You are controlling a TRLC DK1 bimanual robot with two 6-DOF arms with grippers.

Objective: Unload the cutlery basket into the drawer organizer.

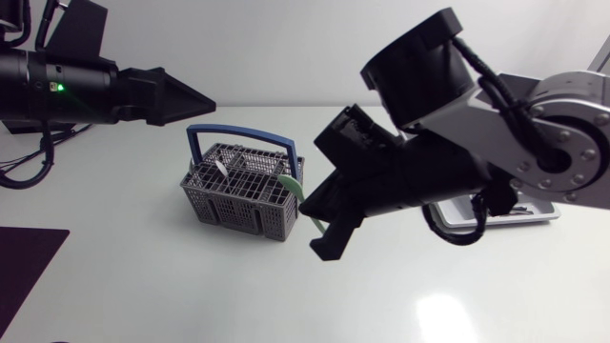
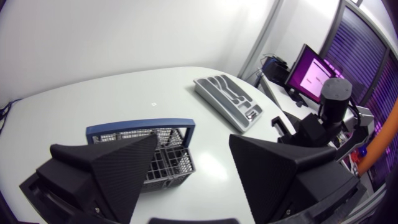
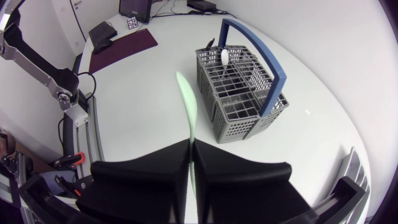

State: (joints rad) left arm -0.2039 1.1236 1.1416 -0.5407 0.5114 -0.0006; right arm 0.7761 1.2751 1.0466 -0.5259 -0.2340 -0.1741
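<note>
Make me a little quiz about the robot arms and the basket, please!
1. True or false: the left gripper is holding something.
2. What colour is the handle of the cutlery basket? A) red B) blue C) yellow
3. Fill the gap: the right gripper is shut on a pale ____ utensil.

Key: 1) False: its fingers stand apart with nothing between them. 2) B. 3) green.
</note>
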